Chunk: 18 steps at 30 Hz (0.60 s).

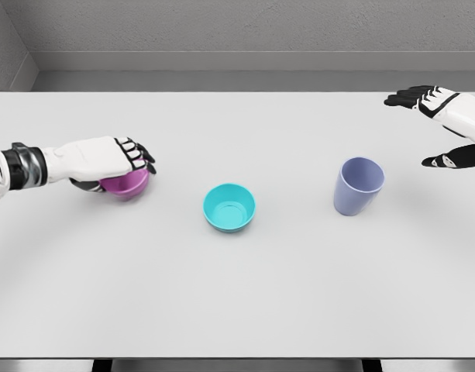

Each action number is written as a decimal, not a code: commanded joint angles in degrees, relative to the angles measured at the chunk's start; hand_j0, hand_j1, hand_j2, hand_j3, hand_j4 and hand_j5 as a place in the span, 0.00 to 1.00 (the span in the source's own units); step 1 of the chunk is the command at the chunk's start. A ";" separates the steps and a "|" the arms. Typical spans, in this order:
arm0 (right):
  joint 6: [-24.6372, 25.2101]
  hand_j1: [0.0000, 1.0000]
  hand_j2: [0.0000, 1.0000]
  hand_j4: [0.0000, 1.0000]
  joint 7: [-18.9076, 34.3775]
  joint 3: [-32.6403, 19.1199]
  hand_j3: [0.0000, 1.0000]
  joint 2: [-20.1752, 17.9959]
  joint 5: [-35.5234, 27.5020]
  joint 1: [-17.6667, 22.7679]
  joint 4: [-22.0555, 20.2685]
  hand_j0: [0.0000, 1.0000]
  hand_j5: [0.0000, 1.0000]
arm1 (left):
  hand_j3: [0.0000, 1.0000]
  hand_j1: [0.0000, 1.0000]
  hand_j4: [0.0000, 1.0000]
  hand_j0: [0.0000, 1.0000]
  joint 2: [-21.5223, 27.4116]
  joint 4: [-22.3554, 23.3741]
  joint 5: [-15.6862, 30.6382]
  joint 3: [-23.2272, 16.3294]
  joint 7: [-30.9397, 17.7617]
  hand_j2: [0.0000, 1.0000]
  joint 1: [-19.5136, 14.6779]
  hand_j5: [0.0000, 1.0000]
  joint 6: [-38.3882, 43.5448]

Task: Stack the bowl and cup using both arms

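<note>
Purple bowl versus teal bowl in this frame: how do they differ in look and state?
The purple bowl sits at the table's left with the left hand laid over it, fingers curled across its rim; the teal bowl stands free near the middle, untouched. The purple bowl's inside is mostly hidden by the hand, while the teal bowl's open inside shows fully. They differ in colour. Both rest on the white table and look alike in shape.

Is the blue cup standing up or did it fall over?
Standing up. The blue cup rests on its narrow base on the table, open mouth facing upward.
</note>
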 commanded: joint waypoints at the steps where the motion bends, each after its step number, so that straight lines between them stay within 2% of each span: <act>1: 0.08 1.00 1.00 1.00 -0.02 0.02 1.00 -0.13 -0.41 0.00 0.01 1.00 1.00 | 0.62 0.62 0.62 0.62 -0.98 -1.14 0.60 0.01 0.09 0.62 0.00 0.62 0.11; 4: 0.08 1.00 1.00 1.00 -0.02 0.02 1.00 -0.04 -0.41 0.00 0.01 1.00 1.00 | 0.61 0.61 0.61 0.61 -1.42 -4.39 0.69 0.18 0.09 0.61 -0.44 0.61 0.11; 18: 0.08 1.00 1.00 1.00 -0.02 -0.07 1.00 -0.13 -0.41 0.00 0.01 1.00 1.00 | 0.61 0.61 0.61 0.61 -9.24 -10.63 1.22 -1.40 0.09 0.61 -3.69 0.61 0.11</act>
